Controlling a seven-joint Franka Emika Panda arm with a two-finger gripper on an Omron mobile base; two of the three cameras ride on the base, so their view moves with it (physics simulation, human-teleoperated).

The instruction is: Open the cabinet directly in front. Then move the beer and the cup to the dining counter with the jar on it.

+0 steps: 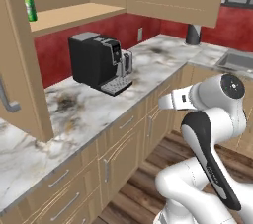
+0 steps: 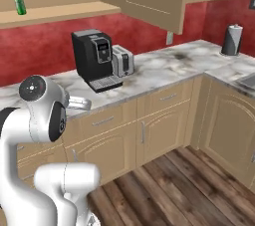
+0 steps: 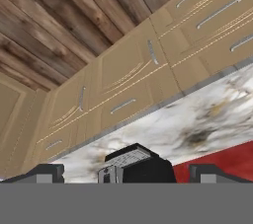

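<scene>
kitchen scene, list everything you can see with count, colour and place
beer: one, green, upright on the open cabinet shelf
cabinet: one, tan, on the wall, doors swung open
coffee machine: one, black, on the worktop under the shelf
toaster: one, silver, right beside the coffee machine
paper towel roll: one, white on a dark holder, worktop corner
sink: one, grey, set in the worktop
worktop: one, marble, against the red wall
drawer cabinets: tan, below the worktop
hand: one, dark fingertips, open
</scene>
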